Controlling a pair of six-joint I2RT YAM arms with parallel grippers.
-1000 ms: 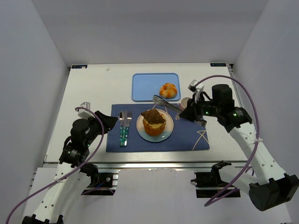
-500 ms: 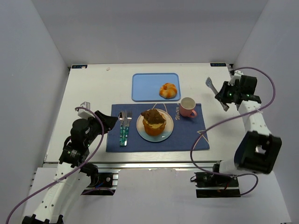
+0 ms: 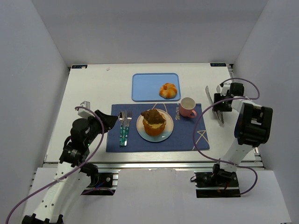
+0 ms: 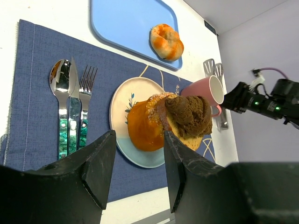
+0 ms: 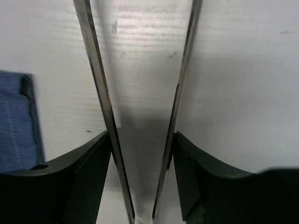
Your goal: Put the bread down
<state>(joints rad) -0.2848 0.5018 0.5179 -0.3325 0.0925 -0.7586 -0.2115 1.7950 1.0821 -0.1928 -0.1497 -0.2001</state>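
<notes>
Over on the right side of the bench [image 3: 93, 93], the right gripper [image 5: 141, 140] is down low and clasped around a pair of metal tongs [image 5: 96, 70]. From its wrist camera, each tong arm sits against the inside of a finger. The tongs lie on the bare bench top, just past the right edge of the blue placemat [image 3: 187, 140], and there is nothing between their arms.

The bread is in two spots. On the plate [image 3: 169, 126] in the middle of the placemat sits an orange bun [image 3: 155, 129] with a dark brown piece of bread [image 3: 153, 115] on top of it, leaning a little towards the cutlery side. Farther back, a blue tray [image 3: 145, 88] holds one more pale orange roll [image 3: 168, 90] near its right end.

A pink cup [image 3: 188, 107] stands just beside the plate on its far right, on the placemat. A spoon, knife and fork [image 3: 124, 126] lie side by side to the left of the plate.

The left gripper [image 4: 138, 140] hangs near the placemat's left edge, its fingers apart and holding nothing, pointed towards the plate.
</notes>
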